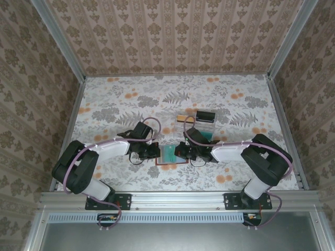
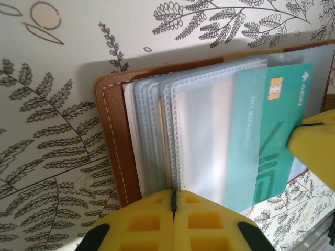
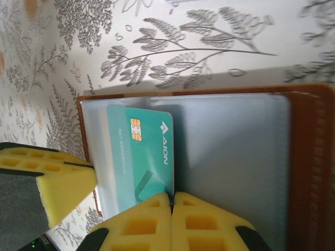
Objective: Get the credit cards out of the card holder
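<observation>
The brown leather card holder (image 1: 169,156) lies open on the table between my two grippers. Its clear sleeves (image 2: 157,136) fan out from the stitched brown cover (image 2: 112,130). A teal credit card (image 2: 277,130) with a gold chip sticks partway out of a sleeve. My left gripper (image 2: 174,194) is shut on the sleeves' near edge. My right gripper (image 3: 171,196) is shut on the near corner of the teal card (image 3: 141,151), over the pale lining (image 3: 235,157). From above, the left gripper (image 1: 152,151) and right gripper (image 1: 182,152) flank the holder.
A clear plastic tray (image 1: 201,130) stands just behind the holder, with a tan card (image 1: 183,117) and a dark card (image 1: 205,115) at its far side. Patterned walls close in the floral table (image 1: 120,104) on three sides.
</observation>
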Motion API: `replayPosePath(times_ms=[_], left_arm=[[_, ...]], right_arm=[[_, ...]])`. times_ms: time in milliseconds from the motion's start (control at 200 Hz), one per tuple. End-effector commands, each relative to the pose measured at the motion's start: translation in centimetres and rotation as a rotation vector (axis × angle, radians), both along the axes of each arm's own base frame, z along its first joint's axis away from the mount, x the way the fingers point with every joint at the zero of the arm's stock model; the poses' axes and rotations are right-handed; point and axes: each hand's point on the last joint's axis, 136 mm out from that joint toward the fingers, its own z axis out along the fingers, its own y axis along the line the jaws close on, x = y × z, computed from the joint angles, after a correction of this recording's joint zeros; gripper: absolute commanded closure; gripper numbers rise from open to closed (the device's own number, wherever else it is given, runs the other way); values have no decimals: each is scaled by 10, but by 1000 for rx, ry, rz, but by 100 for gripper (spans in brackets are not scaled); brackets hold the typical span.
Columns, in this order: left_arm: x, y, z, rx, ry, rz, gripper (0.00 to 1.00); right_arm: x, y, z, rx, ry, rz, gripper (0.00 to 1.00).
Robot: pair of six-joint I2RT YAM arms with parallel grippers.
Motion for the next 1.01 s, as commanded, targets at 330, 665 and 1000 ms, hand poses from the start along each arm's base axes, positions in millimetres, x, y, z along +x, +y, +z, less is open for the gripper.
replayPosePath(times_ms=[330, 665, 1000], left_arm=[[-13, 21, -19, 119, 66, -16, 100], [12, 9, 28, 39, -27, -13, 72], [49, 17, 90, -103, -157, 71, 0]], right_arm=[[-18, -62, 17, -127, -16, -17, 100], [-15, -60, 92, -197, -159, 169, 100], [-2, -79, 152, -492, -361, 455, 100]])
